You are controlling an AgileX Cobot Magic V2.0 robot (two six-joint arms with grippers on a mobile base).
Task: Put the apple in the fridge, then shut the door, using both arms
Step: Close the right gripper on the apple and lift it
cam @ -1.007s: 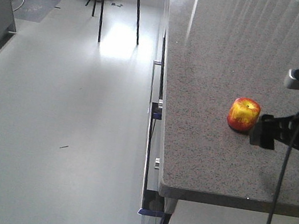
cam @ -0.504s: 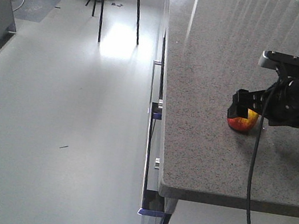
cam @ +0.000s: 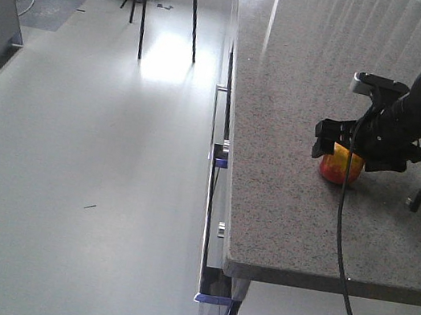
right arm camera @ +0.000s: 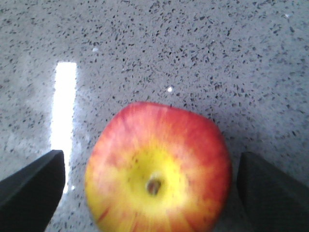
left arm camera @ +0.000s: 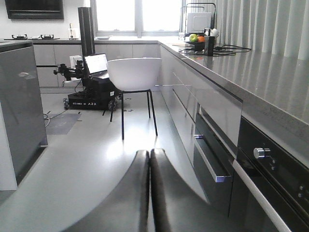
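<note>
On the counter (right arm camera: 203,43), right fingers (right arm camera: 30,189) flank the apple (right arm camera: 157,181), seemingly apart.

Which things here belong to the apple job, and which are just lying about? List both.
Job: apple; right gripper, open around it; left gripper, shut.
Lying about: white chair; laptop; fruit bowl.
</note>
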